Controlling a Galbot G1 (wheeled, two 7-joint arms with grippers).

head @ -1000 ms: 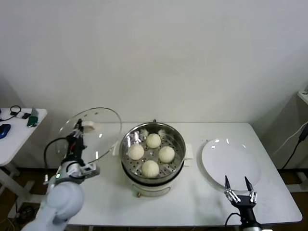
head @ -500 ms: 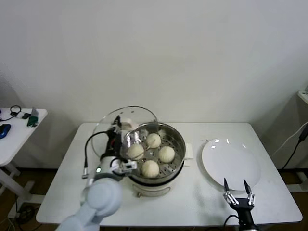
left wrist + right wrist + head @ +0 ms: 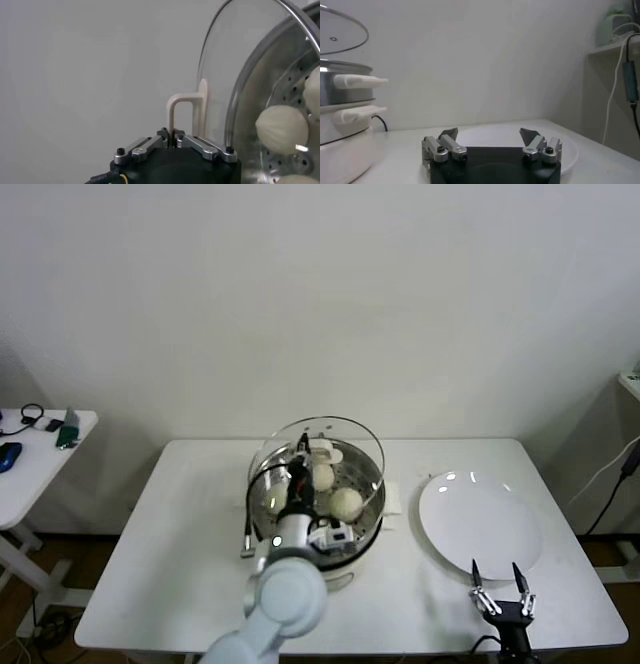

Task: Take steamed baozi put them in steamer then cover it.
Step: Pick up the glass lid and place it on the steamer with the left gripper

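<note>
The steel steamer [image 3: 371, 484] stands mid-table with baozi [image 3: 346, 503] on its perforated tray; others are hidden behind my left arm. My left gripper [image 3: 301, 452] is shut on the cream handle [image 3: 186, 114] of the glass cover [image 3: 345, 439] and holds it tilted just above the steamer, roughly over its mouth. In the left wrist view the cover's rim [image 3: 235, 95] sits close to the pot, with a baozi [image 3: 282, 128] behind it. My right gripper [image 3: 499, 576] is open and empty low at the table's front right, and it also shows in the right wrist view [image 3: 490, 135].
A flat white plate [image 3: 480, 524] lies right of the steamer, just beyond my right gripper. A small side table [image 3: 40, 449] with cables stands at far left. The steamer's white side handles [image 3: 357, 81] show in the right wrist view.
My left arm has carried the cover rightward from the table's left side to over the steamer. The right gripper has stayed put.
</note>
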